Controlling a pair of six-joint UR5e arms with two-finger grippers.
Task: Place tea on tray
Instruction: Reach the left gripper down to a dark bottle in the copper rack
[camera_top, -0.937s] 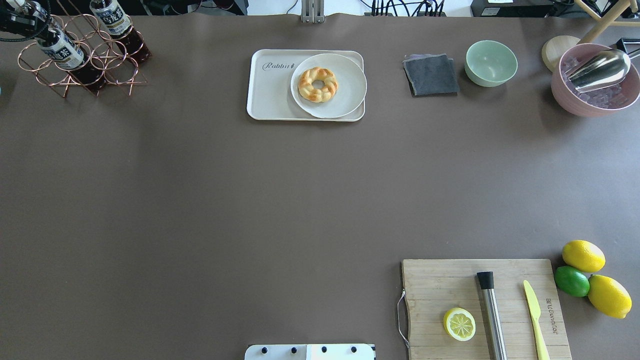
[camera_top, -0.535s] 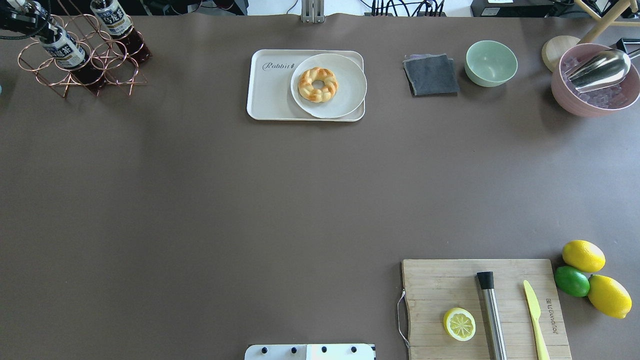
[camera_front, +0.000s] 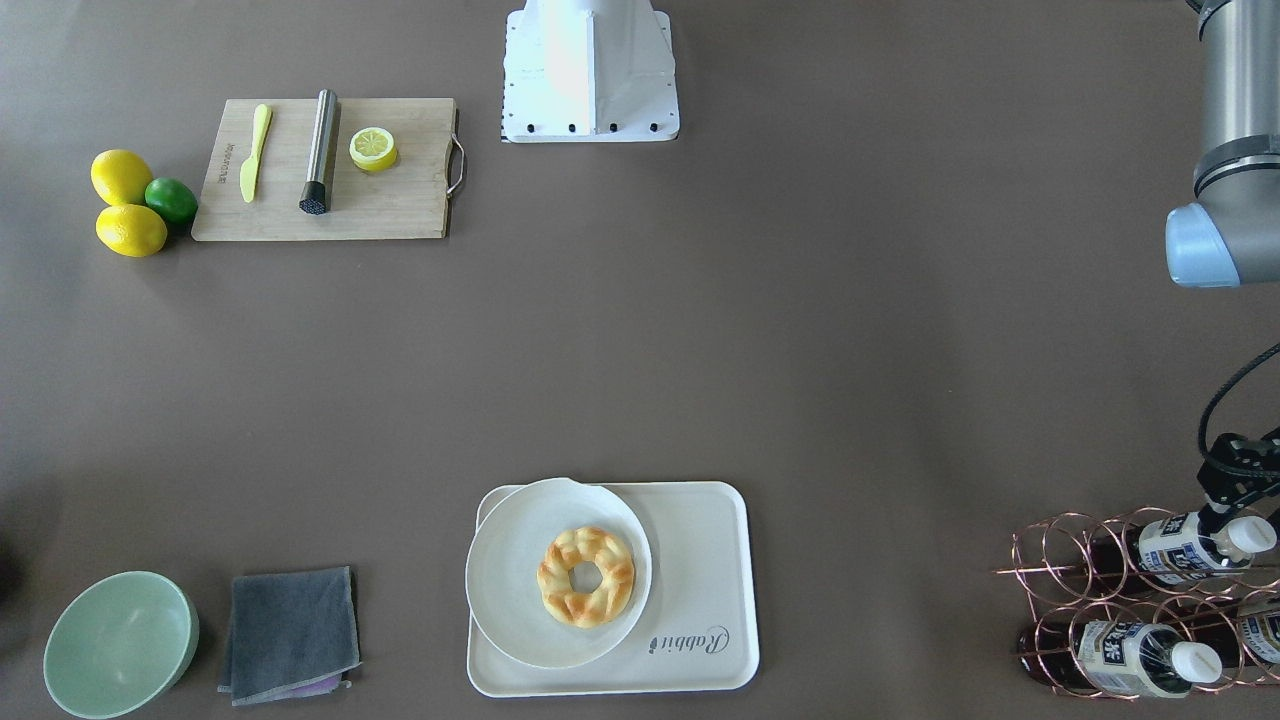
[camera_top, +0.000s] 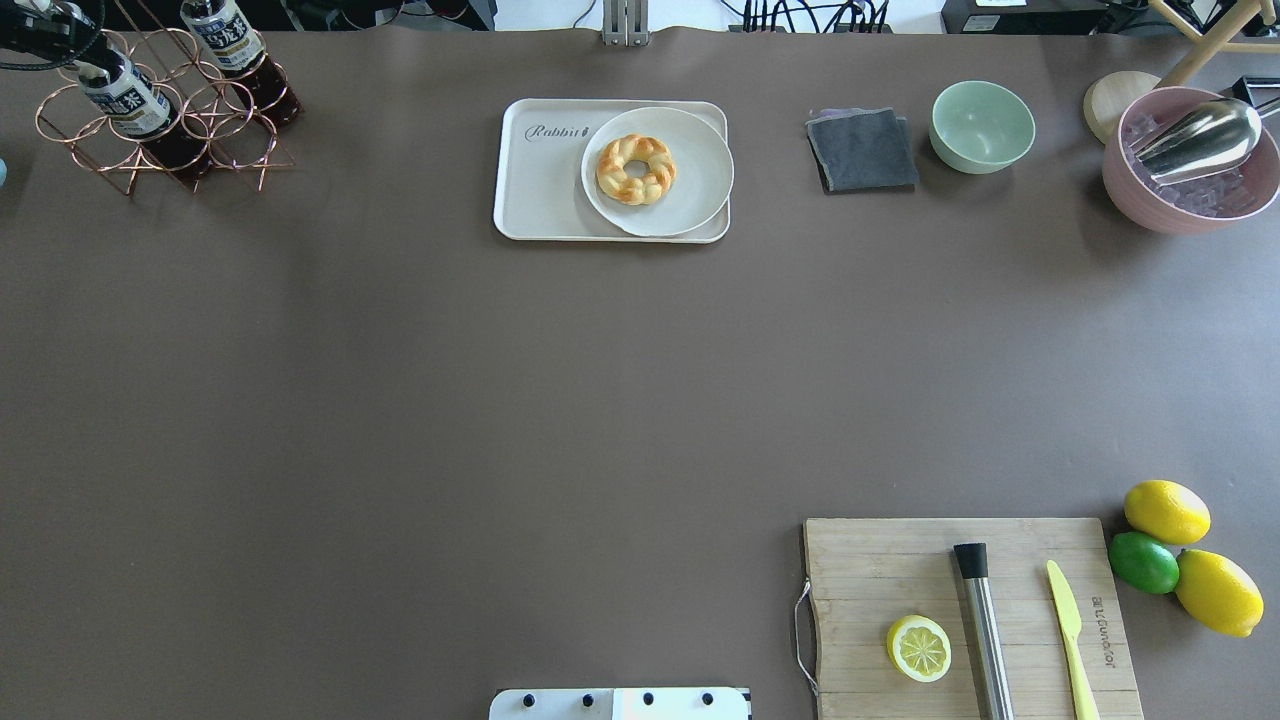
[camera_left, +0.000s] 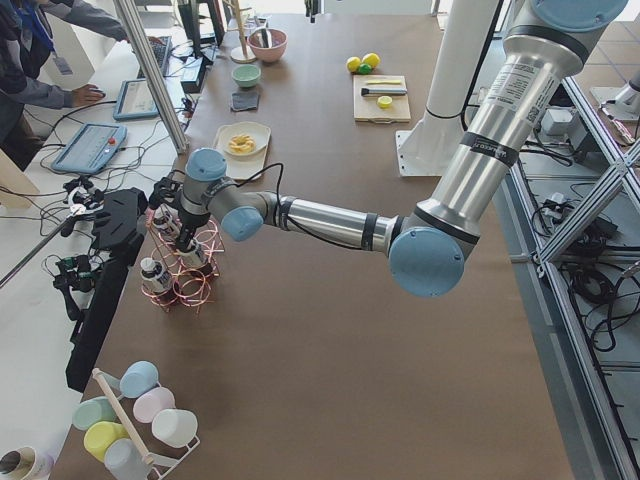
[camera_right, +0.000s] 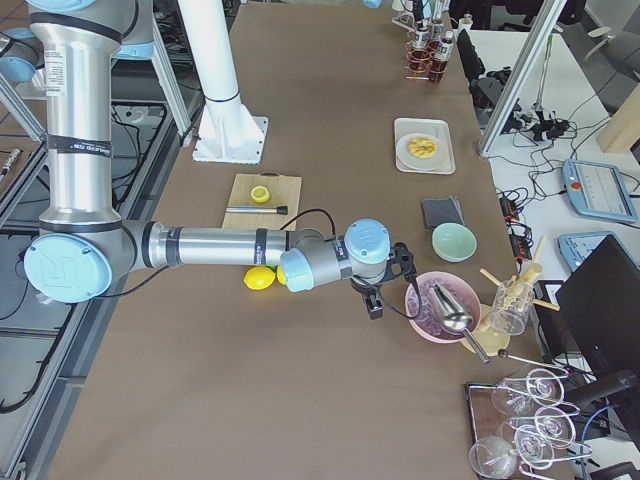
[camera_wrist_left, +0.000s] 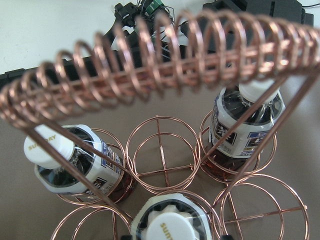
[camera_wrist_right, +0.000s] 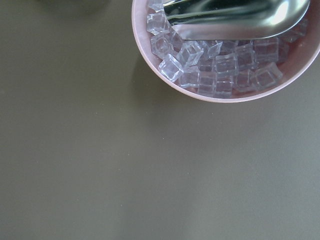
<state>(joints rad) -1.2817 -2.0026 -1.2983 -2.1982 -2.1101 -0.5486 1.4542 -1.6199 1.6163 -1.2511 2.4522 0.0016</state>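
Observation:
The cream tray (camera_top: 545, 190) with the "Rabbit" mark lies at the table's far middle and also shows in the front-facing view (camera_front: 700, 560). Several tea bottles lie in a copper wire rack (camera_top: 220, 120) at the far left. My left gripper (camera_top: 50, 25) is at the white cap of one tea bottle (camera_top: 120, 98). In the left wrist view that cap (camera_wrist_left: 170, 222) sits between the fingertips with a small gap, so the gripper looks open. My right gripper (camera_right: 375, 300) hovers beside the pink ice bowl; it is open.
A round white plate (camera_top: 690, 180) with a doughnut (camera_top: 635, 168) covers the tray's right half. A grey cloth (camera_top: 862, 150), a green bowl (camera_top: 982, 125) and a pink bowl of ice (camera_top: 1190, 205) stand at the far right. A cutting board (camera_top: 880, 570) lies at the near right.
My left gripper has shifted slightly toward the far-left corner. The bottle has stayed in the rack.

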